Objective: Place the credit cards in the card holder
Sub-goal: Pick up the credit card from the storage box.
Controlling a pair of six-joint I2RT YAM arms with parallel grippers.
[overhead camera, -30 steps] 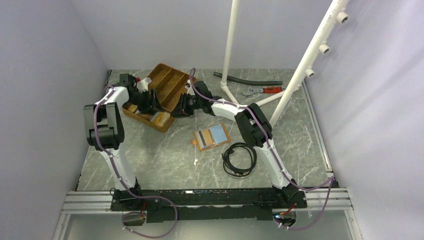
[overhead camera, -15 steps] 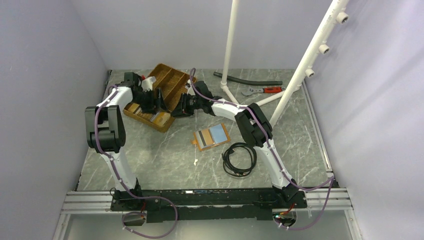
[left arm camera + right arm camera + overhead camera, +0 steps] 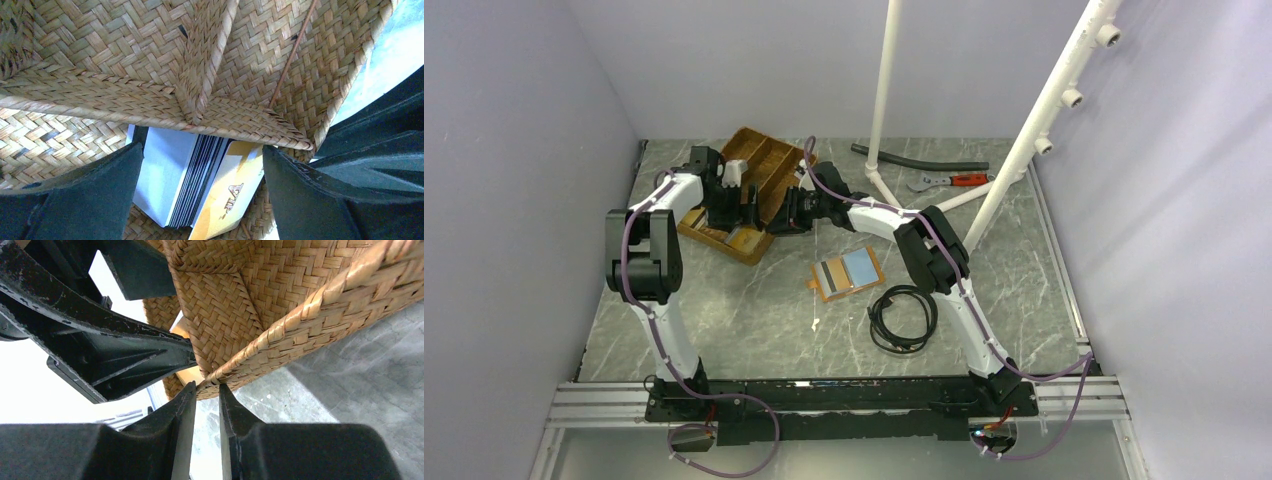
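Observation:
The credit cards (image 3: 187, 180) stand on edge as a stack in the near end compartment of the woven tray (image 3: 100, 55): whitish ones, several dark ones and a gold card (image 3: 232, 192). My left gripper (image 3: 202, 152) is open, with one finger on each side of the stack and no contact that I can see. My right gripper (image 3: 207, 386) is shut on the woven tray's rim (image 3: 280, 335) at its corner. The card holder (image 3: 848, 272) lies open on the table, away from both grippers, and shows a dark card and a pale blue pocket.
The woven tray (image 3: 769, 165) sits at the back left. A coiled black cable (image 3: 902, 318) lies right of the card holder. White pipe stands (image 3: 882, 100), a black hose (image 3: 924, 160) and a red-handled wrench (image 3: 959, 180) are at the back right. A small white scrap (image 3: 815, 323) lies on the table.
My left arm has shifted slightly, and its gripper has turned a little above the tray's card compartment. My right gripper has stayed on the tray's rim.

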